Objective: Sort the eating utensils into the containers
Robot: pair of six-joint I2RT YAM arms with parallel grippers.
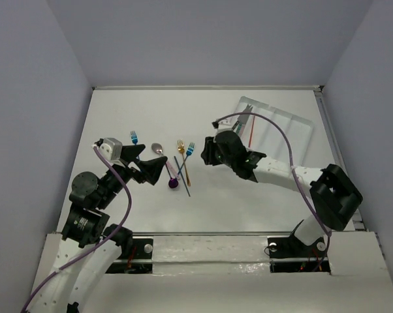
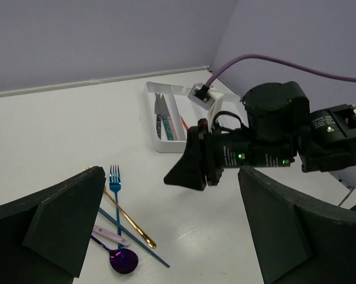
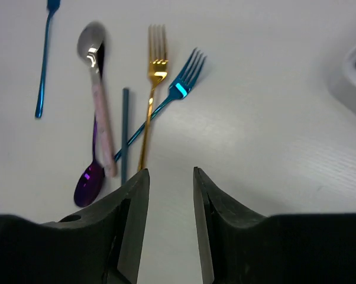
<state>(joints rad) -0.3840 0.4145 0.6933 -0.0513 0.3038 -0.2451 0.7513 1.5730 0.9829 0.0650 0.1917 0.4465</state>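
Sorting underway: a few utensils [image 1: 251, 132] lie in the tray [image 1: 306, 124], and about six are loose.
The left gripper [image 1: 155, 156] gapes wide and the right gripper [image 3: 171, 173] is barely parted. Both are empty, flanking the mid-table pile [image 1: 183, 160].

1. No text, label, brand, number or sign can be read in any of the three views
2. Left wrist view, towards 3 o'clock: the black arm housing [image 2: 272, 112] carries small green lights [image 2: 240, 157]; any marking beside them is too small to tell
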